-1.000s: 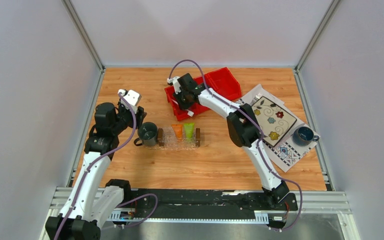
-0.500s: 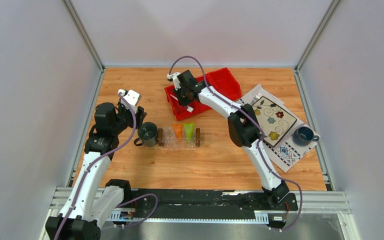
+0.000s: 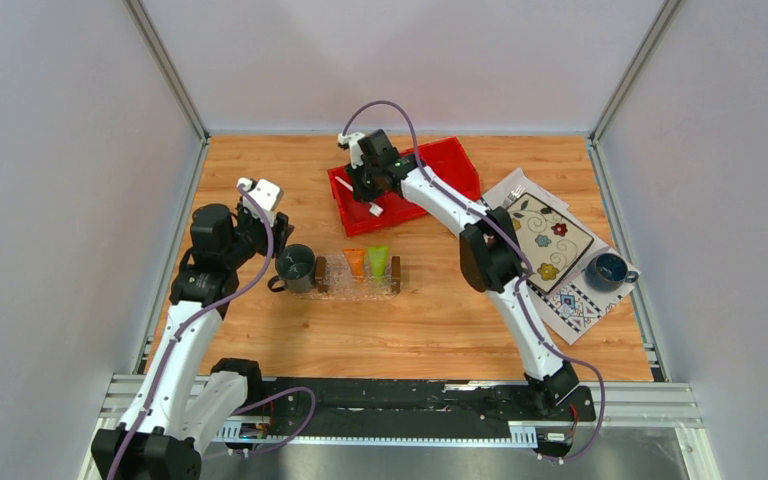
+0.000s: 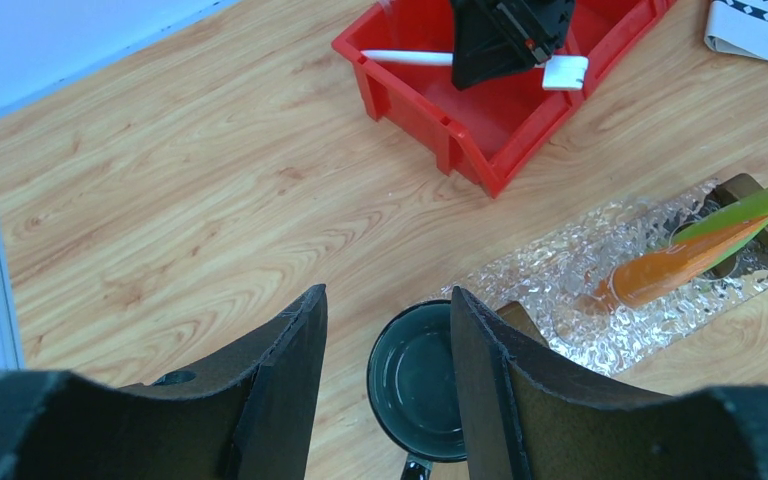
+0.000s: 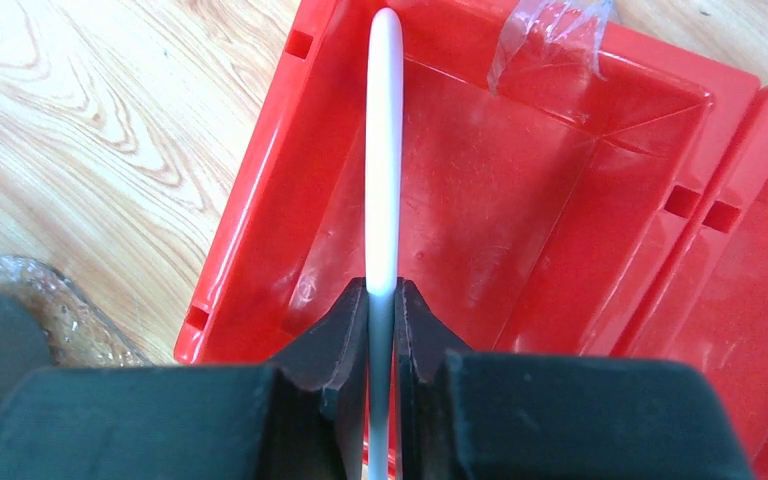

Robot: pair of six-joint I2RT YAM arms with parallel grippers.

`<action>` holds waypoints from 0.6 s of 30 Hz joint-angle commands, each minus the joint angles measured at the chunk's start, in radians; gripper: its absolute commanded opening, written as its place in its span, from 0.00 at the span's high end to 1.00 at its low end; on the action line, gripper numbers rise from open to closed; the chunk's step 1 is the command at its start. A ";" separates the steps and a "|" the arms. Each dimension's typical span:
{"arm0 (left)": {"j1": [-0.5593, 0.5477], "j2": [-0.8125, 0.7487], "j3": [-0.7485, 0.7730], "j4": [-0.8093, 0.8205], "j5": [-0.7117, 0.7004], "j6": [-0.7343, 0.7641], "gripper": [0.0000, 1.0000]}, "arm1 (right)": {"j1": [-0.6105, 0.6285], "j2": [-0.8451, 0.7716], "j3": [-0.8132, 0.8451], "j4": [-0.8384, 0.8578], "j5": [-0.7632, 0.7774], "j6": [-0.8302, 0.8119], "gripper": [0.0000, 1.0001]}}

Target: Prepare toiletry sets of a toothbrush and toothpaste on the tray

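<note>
My right gripper [image 3: 365, 190] is shut on the middle of the white toothbrush [image 5: 383, 150] and holds it above the left compartment of the red bin [image 5: 520, 180]. The left wrist view shows the toothbrush [image 4: 405, 57] level in that gripper [image 4: 505, 40], clear of the bin floor. The clear tray [image 3: 335, 282] lies mid-table with the orange tube [image 3: 356, 262] and the green tube [image 3: 378, 260] leaning in it. My left gripper [image 4: 388, 300] is open and empty, above and left of the tray [image 4: 560, 280].
A dark mug [image 3: 296, 266] stands against the tray's left handle, right under my left fingers. The red bin [image 3: 440, 165] sits at the back. A flower-patterned cloth [image 3: 545, 245] with a fork and a blue mug [image 3: 608, 268] lies at the right.
My right gripper has lifted the toothbrush and drawn back a little. The red bin has turned slightly. The left arm has not moved.
</note>
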 commanded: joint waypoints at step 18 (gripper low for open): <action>0.009 0.054 0.020 0.049 0.031 0.002 0.43 | -0.061 0.103 0.159 0.106 -0.144 0.130 1.00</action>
